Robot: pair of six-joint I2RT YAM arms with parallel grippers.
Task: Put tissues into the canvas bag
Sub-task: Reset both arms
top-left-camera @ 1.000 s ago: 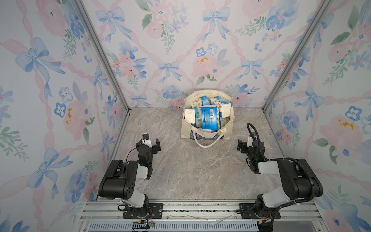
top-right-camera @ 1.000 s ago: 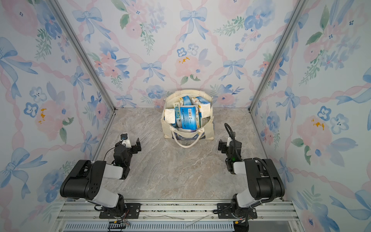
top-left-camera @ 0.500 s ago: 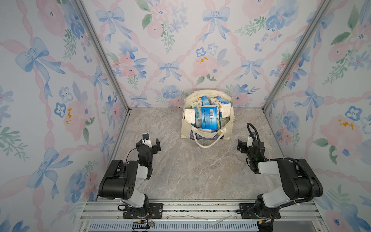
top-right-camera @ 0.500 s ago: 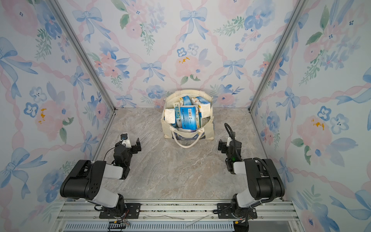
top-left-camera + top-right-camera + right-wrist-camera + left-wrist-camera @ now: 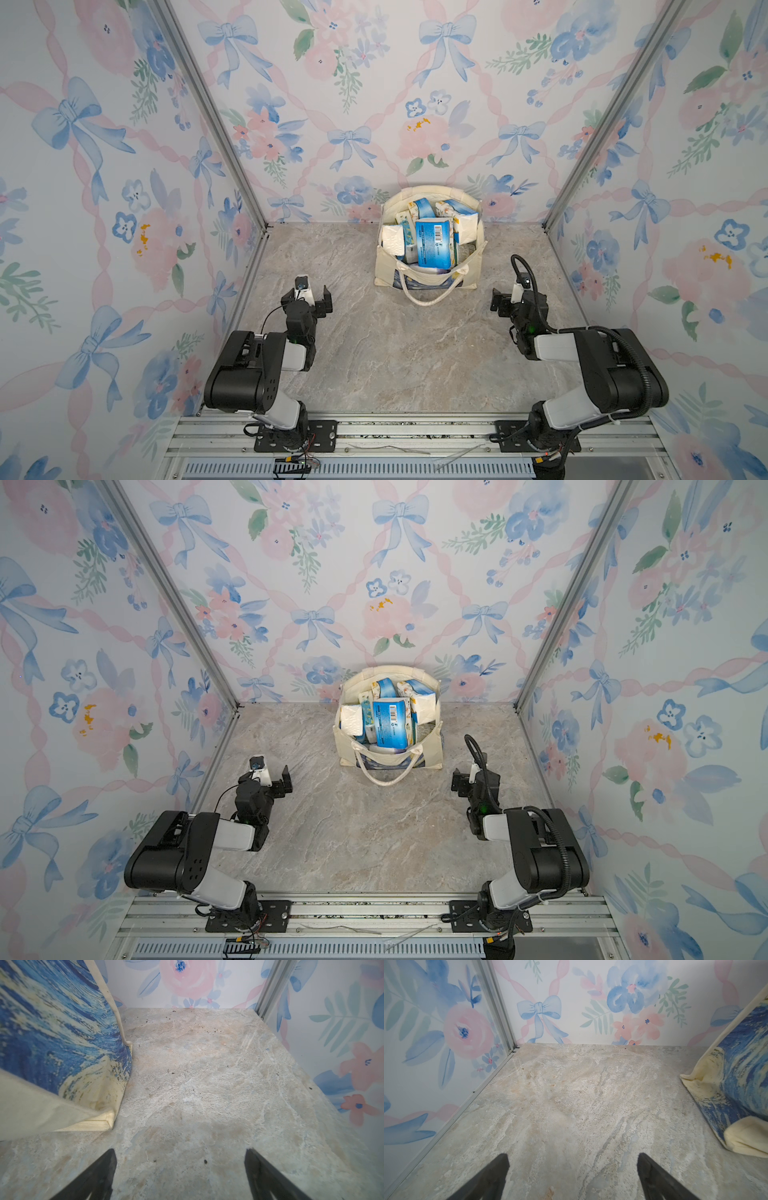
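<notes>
Left claw (image 5: 307, 300): spread, empty, over the worktop (image 5: 395, 345). Canvas bag (image 5: 385, 272): cream, blue swirl print, upright at back centre, mouth up, handle drooped forward. Tissues (image 5: 433, 243): blue-white packs heaped inside, foremost standing on end; I see a barcode, text unreadable. Right claw (image 5: 517, 301): spread, empty.

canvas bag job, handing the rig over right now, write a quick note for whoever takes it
Left gripper: open, empty, low over the table, on the bag's left.
Right gripper: open, empty, low on the bag's right.
Canvas bag: upright by the back wall, mouth open, tissues piled inside up to the rim.
Done: every pack in view is in the bag.
Left: no pack shows on the table, so nothing seen to pick.
</notes>
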